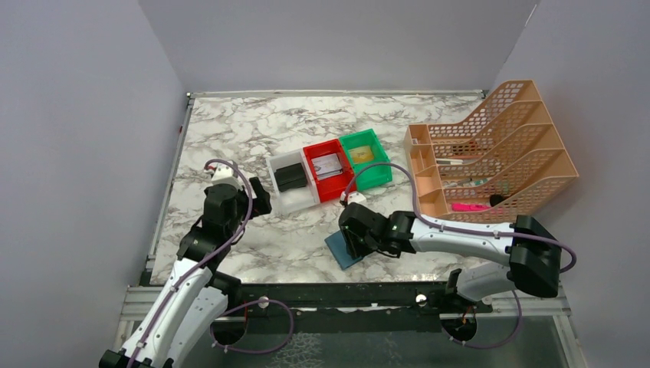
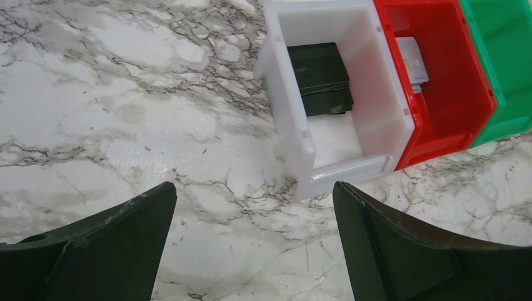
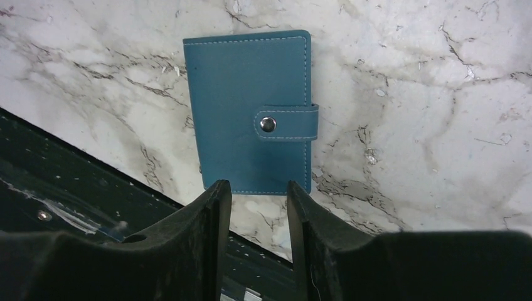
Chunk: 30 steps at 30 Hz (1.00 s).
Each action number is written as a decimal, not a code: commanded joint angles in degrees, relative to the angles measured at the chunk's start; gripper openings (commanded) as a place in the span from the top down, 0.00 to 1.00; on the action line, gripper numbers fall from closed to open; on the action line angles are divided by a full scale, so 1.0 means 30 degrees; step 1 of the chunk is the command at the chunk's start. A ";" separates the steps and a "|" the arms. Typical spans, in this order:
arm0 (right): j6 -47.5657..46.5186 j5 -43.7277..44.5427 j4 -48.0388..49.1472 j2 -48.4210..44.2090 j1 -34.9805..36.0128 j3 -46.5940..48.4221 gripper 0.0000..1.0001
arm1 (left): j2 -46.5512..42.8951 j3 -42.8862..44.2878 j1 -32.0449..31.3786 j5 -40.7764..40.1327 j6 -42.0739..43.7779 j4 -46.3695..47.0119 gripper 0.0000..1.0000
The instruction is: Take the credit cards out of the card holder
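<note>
- The card holder (image 3: 251,113) lies flat on the worktop (image 1: 230,138), close to the near edge and about at the middle of it. It is closed, and its small tab is snapped over the side.
- The right gripper (image 3: 258,188) hangs over the near end of the card holder and points down at it. Its two fingers (image 3: 210,213) stand with a narrow gap between them, and nothing is in this gap. I cannot tell if the tips touch the card holder.
- The right arm (image 1: 460,234) reaches from its base at the near right corner to the left, low and nearly along the near edge. The wrist is bent down above the card holder.
- The left gripper (image 2: 254,194) is spread wide and holds nothing. It hangs above bare marble and looks toward the white bin (image 2: 295,125).
- The left arm (image 1: 192,268) rises from the near left corner. Its forearm leans toward the far side, with the wrist turned to the bins.
- Three bins stand side by side near the centre of the worktop: white, then the red bin (image 2: 452,119), then the green bin (image 2: 508,75).
- A stack of dark cards lies in the white bin, and a light card (image 2: 414,59) lies in the red one.
- An orange file rack (image 1: 498,146) stands at the right edge.
</note>
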 commanded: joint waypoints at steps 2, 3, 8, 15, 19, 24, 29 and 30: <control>0.1195 -0.0452 0.1085 0.0237 0.0067 0.0197 0.56 | -0.0760 0.0456 -0.0069 0.2659 0.0712 0.0895 0.01; 0.1493 -0.0243 0.0835 0.0402 0.0074 0.0484 0.55 | -0.0746 0.0454 -0.0065 0.2850 0.0473 0.0941 0.01; 0.1178 -0.0427 0.1819 0.1034 0.0083 0.0581 0.52 | -0.0205 0.0067 -0.0068 0.5812 0.0973 0.1697 0.01; 0.1340 0.1969 0.0612 0.4298 0.0083 0.2131 0.53 | 0.1485 0.0392 -0.0064 0.5198 0.0951 0.1022 0.04; 0.1399 0.3345 -0.0773 0.5967 0.0083 0.2958 0.54 | 0.2044 0.0445 -0.0057 0.5587 0.0905 0.1074 0.07; 0.1833 0.3770 -0.1224 0.6217 0.0083 0.2586 0.59 | 0.2797 0.0399 -0.0074 0.6186 0.0775 0.1380 0.14; 0.2736 0.4183 -0.0288 0.5076 0.0083 0.0845 0.69 | 0.3999 0.0627 -0.0078 0.7401 0.0870 0.1563 0.20; 0.2759 0.4116 0.0055 0.4925 0.0068 0.0532 0.72 | 0.4233 0.0665 -0.0078 0.7643 0.0903 0.1548 0.21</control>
